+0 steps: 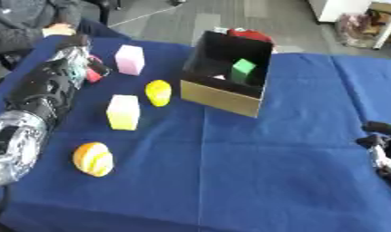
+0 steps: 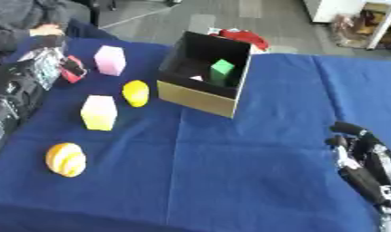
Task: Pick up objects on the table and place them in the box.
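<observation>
Now: left hand open by a red thing, box holds a green block

Largest first, the table (image 1: 293,181) is covered with a blue cloth and carries everything else. Toward its far side stands the box (image 1: 222,97), tan outside and black inside, open at the top, with a green block (image 1: 243,70) inside it against the right wall and a small pale bit beside that on the box floor. Behind the box lies something red (image 1: 250,34).

The left arm reaches in along the table's left edge, and the left hand (image 1: 80,63) sits near the far left corner with its fingers open by a small red thing (image 1: 94,72). The right hand (image 2: 359,154) hovers at the right edge, well apart from the objects, fingers relaxed and holding nothing.

Left of the box, a pink block (image 1: 130,59) stands just beside the left hand. A yellow block (image 1: 124,112) stands nearer the camera. Between it and the box lies a yellow lemon-shaped thing (image 1: 158,92). Nearest the camera lies an orange striped ball (image 1: 93,159).
</observation>
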You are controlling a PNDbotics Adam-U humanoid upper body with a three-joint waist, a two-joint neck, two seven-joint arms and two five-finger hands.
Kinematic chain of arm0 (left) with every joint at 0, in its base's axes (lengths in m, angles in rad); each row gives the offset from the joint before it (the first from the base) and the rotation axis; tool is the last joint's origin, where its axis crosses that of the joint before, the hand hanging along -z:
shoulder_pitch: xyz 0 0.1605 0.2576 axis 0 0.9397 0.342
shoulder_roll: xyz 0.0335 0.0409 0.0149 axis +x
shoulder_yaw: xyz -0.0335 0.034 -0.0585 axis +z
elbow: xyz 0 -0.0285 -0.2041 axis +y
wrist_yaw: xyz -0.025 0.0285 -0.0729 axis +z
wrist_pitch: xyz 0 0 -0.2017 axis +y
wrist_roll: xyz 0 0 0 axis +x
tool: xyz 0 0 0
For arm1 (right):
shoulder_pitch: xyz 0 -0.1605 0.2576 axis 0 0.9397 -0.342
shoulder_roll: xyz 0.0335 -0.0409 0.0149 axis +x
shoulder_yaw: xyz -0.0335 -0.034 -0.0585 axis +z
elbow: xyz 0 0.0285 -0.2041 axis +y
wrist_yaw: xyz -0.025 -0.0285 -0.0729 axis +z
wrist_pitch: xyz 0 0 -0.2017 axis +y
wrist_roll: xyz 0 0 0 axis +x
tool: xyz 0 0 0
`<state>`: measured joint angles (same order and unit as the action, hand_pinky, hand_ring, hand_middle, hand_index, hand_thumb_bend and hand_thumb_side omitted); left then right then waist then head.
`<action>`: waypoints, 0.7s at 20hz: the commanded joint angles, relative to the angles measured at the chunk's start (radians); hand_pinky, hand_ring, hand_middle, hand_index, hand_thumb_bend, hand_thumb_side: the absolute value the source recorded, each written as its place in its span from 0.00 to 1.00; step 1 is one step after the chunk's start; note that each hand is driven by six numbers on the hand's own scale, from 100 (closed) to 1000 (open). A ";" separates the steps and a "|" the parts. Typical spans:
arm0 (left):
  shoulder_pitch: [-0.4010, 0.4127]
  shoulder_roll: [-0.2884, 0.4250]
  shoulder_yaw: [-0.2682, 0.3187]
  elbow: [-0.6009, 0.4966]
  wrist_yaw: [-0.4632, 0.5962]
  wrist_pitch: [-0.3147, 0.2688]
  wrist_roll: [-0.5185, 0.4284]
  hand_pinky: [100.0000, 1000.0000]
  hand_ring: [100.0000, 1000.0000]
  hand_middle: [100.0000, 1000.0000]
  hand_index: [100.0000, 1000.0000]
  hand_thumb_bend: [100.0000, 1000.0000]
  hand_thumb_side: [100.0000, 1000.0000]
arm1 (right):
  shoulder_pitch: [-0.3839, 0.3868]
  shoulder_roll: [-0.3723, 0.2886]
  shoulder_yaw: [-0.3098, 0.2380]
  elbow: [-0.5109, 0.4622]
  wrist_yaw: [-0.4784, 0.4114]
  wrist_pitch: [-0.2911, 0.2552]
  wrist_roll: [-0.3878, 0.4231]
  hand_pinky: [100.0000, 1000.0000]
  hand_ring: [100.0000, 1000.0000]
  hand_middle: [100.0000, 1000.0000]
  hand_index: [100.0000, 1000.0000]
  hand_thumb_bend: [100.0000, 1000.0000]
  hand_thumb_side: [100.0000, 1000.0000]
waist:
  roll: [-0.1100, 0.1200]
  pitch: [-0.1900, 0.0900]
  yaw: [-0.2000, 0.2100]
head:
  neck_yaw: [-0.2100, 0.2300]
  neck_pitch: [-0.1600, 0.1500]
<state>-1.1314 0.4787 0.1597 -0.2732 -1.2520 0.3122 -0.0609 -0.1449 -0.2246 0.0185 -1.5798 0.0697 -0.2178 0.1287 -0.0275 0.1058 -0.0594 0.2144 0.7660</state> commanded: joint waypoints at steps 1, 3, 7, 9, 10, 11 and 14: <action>-0.024 0.037 0.007 -0.033 -0.041 -0.003 -0.018 0.84 0.80 0.86 0.97 0.40 0.16 | -0.017 -0.022 -0.008 -0.003 -0.008 -0.003 -0.007 0.74 0.64 0.71 0.78 0.00 0.29 | -0.016 0.007 0.002 | 0.003 0.004; -0.023 0.038 0.016 -0.044 -0.060 0.001 -0.029 0.84 0.79 0.86 0.97 0.39 0.16 | -0.020 -0.024 -0.008 0.000 -0.009 -0.004 -0.009 0.74 0.64 0.71 0.78 0.00 0.28 | -0.022 0.013 0.003 | 0.003 0.004; -0.017 0.040 0.029 -0.059 -0.084 0.013 -0.037 0.84 0.80 0.87 0.97 0.38 0.17 | -0.026 -0.026 -0.008 0.005 -0.011 -0.007 -0.010 0.74 0.64 0.71 0.78 0.00 0.28 | -0.030 0.021 0.005 | 0.006 0.004; -0.015 0.042 0.033 -0.063 -0.092 0.018 -0.040 0.84 0.80 0.87 0.97 0.36 0.17 | -0.028 -0.028 -0.007 0.006 -0.012 -0.007 -0.010 0.74 0.64 0.71 0.78 0.00 0.27 | -0.031 0.024 0.008 | 0.007 0.004; -0.015 0.043 0.034 -0.064 -0.095 0.021 -0.040 0.84 0.80 0.87 0.97 0.36 0.17 | -0.029 -0.028 -0.007 0.007 -0.012 -0.008 -0.010 0.74 0.64 0.71 0.78 0.00 0.27 | -0.031 0.026 0.008 | 0.007 0.003; -0.014 0.044 0.036 -0.065 -0.097 0.023 -0.041 0.84 0.80 0.87 0.97 0.35 0.18 | -0.031 -0.029 -0.006 0.007 -0.013 -0.008 -0.010 0.74 0.64 0.71 0.78 0.00 0.27 | -0.031 0.030 0.009 | 0.008 0.001; -0.009 0.046 0.035 -0.059 -0.100 0.031 -0.050 0.83 0.78 0.85 0.96 0.34 0.19 | -0.035 -0.030 -0.006 0.007 -0.014 -0.008 -0.010 0.74 0.64 0.71 0.78 0.00 0.26 | -0.033 0.037 0.009 | 0.008 -0.003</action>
<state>-1.1240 0.4859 0.1884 -0.3155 -1.3450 0.3386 -0.1079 -0.1674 -0.2260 0.0185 -1.5634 0.0616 -0.2229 0.1202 -0.0469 0.1423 -0.0496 0.2182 0.7655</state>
